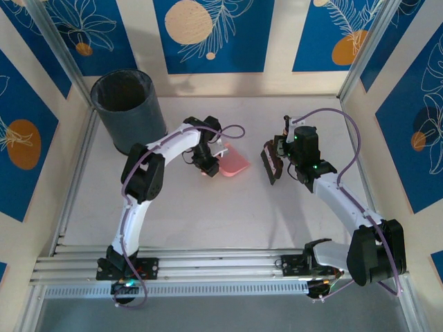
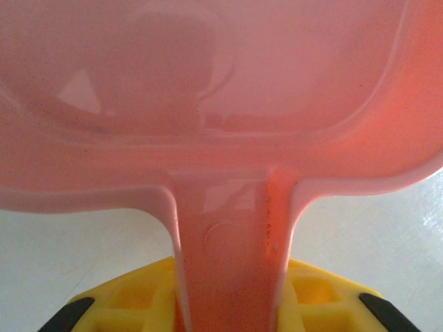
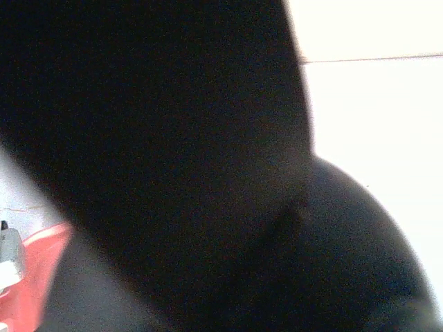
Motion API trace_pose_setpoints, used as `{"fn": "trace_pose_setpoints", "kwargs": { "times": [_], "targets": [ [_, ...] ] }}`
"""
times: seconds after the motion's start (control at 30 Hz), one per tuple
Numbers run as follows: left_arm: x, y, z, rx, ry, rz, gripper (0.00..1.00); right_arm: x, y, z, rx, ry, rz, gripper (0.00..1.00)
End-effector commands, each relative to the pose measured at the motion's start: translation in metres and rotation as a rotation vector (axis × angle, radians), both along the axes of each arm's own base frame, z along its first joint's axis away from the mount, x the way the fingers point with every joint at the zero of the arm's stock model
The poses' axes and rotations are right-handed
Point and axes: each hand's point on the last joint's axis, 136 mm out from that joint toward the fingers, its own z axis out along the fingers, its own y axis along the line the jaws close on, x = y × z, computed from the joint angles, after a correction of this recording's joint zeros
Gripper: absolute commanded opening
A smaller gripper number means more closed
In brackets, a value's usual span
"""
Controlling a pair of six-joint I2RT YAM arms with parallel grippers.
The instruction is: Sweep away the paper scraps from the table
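Note:
My left gripper [image 1: 208, 167] is shut on the handle of a pink plastic dustpan [image 1: 232, 161], which it holds just above the middle of the table [image 1: 228, 214]. In the left wrist view the handle [image 2: 232, 256] runs between my yellow fingers [image 2: 138, 304], and the pan [image 2: 208, 69] looks bare inside. My right gripper [image 1: 282, 156] is shut on a dark hand brush [image 1: 269, 166], a short way right of the dustpan. The brush [image 3: 173, 152] blocks most of the right wrist view, with the dustpan's edge [image 3: 41, 263] at lower left. The paper scraps are out of view.
A black round bin [image 1: 128, 107] stands at the table's far left corner, behind the left arm. Aluminium rails [image 1: 208, 266] run along the near edge, and patterned blue-and-cream walls close in the other sides.

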Motion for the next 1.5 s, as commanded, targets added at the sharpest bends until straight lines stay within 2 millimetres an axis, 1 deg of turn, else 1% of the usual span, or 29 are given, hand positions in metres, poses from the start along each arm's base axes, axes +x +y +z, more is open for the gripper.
{"fn": "trace_pose_setpoints", "kwargs": {
  "times": [0.0, 0.1, 0.23, 0.4, 0.53, 0.83, 0.9, 1.07, 1.17, 1.3, 1.43, 1.47],
  "targets": [
    [0.002, -0.001, -0.004, 0.027, -0.009, -0.031, 0.05, 0.0, 0.0, 0.013, 0.033, -0.039, 0.0, 0.0],
    [0.002, 0.002, -0.007, 0.044, -0.008, -0.03, 0.06, 0.0, 0.0, 0.012, 0.034, -0.036, 0.0, 0.0],
    [0.003, 0.004, -0.008, 0.056, -0.014, -0.029, 0.11, 0.001, 0.001, 0.012, 0.039, -0.037, 0.002, 0.0],
    [0.004, 0.004, -0.007, 0.055, -0.02, -0.029, 0.22, 0.001, 0.001, 0.011, 0.039, -0.036, 0.002, 0.0],
    [0.003, 0.004, -0.007, 0.058, -0.021, -0.03, 0.28, 0.0, 0.0, 0.01, 0.039, -0.033, 0.0, 0.0],
    [0.004, 0.006, -0.004, 0.056, -0.037, -0.028, 0.36, 0.0, 0.0, 0.01, 0.046, -0.034, 0.003, 0.0],
    [0.004, 0.006, -0.002, 0.052, -0.044, -0.029, 0.4, 0.001, 0.001, 0.01, 0.049, -0.036, 0.009, 0.0],
    [0.005, 0.007, 0.01, 0.036, -0.08, -0.024, 0.55, 0.004, 0.005, 0.015, 0.049, -0.06, 0.033, 0.0],
    [0.003, 0.007, 0.021, 0.019, -0.103, -0.02, 0.62, 0.009, 0.01, 0.019, 0.041, -0.082, 0.057, 0.0],
    [0.001, 0.01, 0.044, -0.016, -0.155, 0.005, 0.66, 0.018, 0.022, 0.029, 0.007, -0.139, 0.112, 0.0],
    [0.001, 0.012, 0.069, -0.07, -0.233, 0.044, 0.69, 0.026, 0.041, 0.04, -0.041, -0.219, 0.182, 0.0],
    [-0.001, 0.013, 0.072, -0.082, -0.245, 0.053, 0.7, 0.028, 0.044, 0.042, -0.047, -0.23, 0.193, 0.0]
  ]
}}
